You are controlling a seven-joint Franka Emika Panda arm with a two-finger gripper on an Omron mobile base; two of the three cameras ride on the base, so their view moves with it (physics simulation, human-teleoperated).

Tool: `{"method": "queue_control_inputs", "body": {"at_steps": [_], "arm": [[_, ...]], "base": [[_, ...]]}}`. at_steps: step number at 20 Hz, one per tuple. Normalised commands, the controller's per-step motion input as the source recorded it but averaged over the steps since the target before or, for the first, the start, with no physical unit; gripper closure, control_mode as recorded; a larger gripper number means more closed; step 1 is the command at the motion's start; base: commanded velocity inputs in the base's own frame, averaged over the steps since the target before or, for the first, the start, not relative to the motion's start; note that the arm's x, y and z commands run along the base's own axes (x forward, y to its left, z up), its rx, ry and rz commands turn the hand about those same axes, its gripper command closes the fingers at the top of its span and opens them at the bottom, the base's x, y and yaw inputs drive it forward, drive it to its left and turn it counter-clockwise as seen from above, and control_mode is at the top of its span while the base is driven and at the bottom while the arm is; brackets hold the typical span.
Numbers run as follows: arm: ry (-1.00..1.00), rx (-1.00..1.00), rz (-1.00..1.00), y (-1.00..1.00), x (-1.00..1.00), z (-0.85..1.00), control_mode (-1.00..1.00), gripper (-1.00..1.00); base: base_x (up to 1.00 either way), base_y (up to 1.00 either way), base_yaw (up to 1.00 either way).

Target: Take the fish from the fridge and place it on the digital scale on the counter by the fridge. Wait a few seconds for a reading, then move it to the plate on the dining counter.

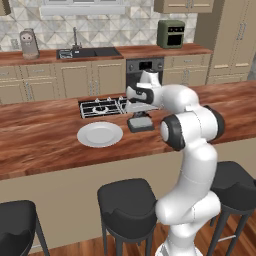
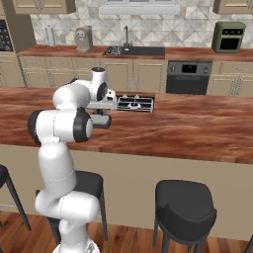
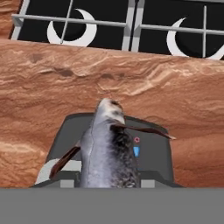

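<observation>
The fish [image 3: 107,148], grey with thin reddish fins, fills the lower middle of the hand view, held nose up close to the camera. My gripper [image 1: 139,114] is shut on it and its fingertips show on either side of the fish. Directly below lies the digital scale [image 3: 153,146], a flat dark square block [image 1: 141,123] on the reddish-brown counter [image 3: 109,74]. Whether the fish touches the scale I cannot tell. The white plate [image 1: 100,134] sits on the same counter, just left of the scale.
The black gas cooktop [image 1: 102,106] lies just behind the scale and plate, its grates showing [image 3: 131,22]. Black stools [image 1: 127,200] line the counter's near edge. A sink [image 1: 87,52] and a green oven [image 1: 171,33] sit on the back worktop.
</observation>
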Motion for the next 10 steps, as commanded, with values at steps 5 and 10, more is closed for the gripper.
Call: {"method": "queue_control_inputs", "body": {"at_steps": [5, 10], "arm": [[-0.05, 0.00, 0.00, 0.00, -0.58, 0.00, -1.00, 1.00], [-0.01, 0.00, 0.00, 0.04, -0.35, -0.11, -1.00, 1.00]], "base": [[0.00, 0.00, 0.00], [0.00, 0.00, 0.00]]}}
